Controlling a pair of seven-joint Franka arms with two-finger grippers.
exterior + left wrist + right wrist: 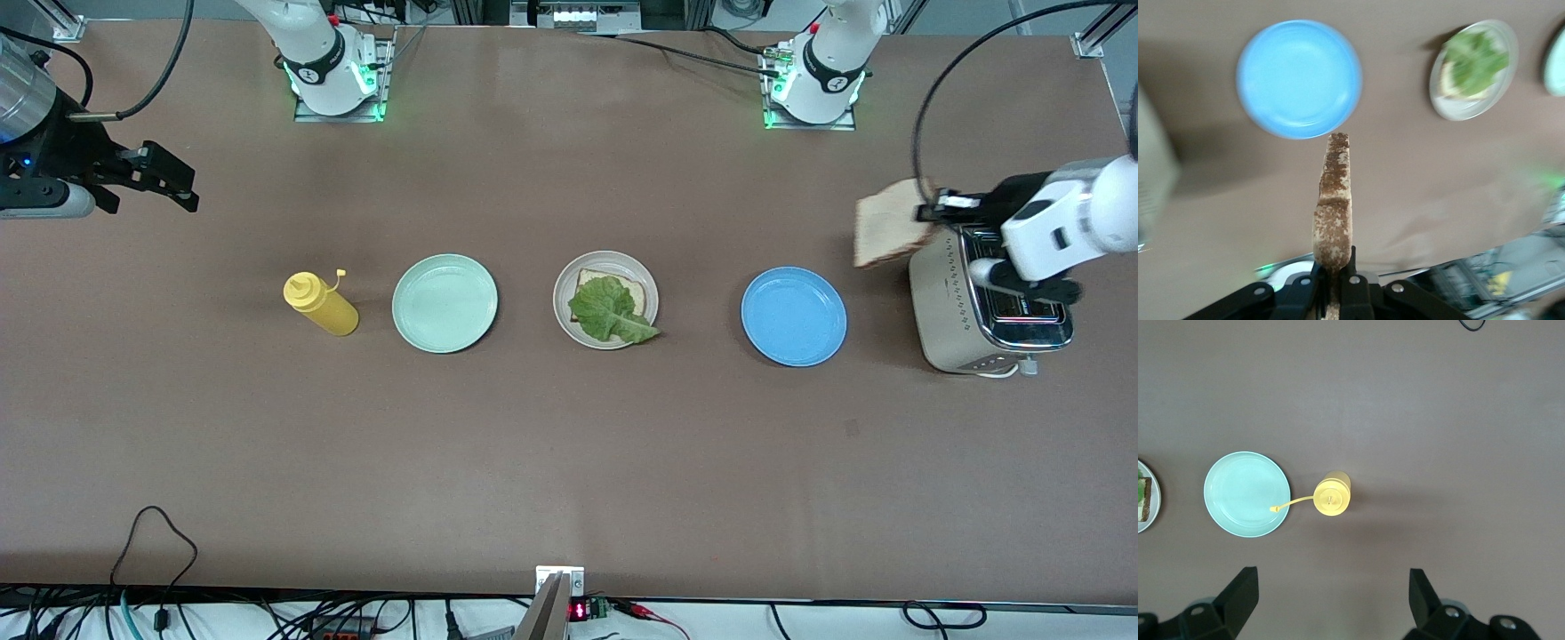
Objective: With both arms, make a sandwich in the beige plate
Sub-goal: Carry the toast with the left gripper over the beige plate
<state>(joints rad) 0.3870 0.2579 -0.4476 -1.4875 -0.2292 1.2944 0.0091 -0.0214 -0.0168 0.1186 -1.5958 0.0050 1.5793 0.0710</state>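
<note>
We log a brown table point(569, 462) with four non-task items set in a loose row. A yellow squeeze bottle point(322, 305) stands upright at the right arm's end, its small cap hanging on a thin tether at about 1 o'clock from the bottle body. Just beside it, at its 3 o'clock in the front view, sits a mint-green plate point(444, 303). A blue plate point(794, 316) lies well apart from that one, toward the left arm's end. At the blue plate's 3 o'clock stands a silver toaster point(965, 311), slots up. Black cables point(151, 533) trail along the table's nearest edge.
</note>
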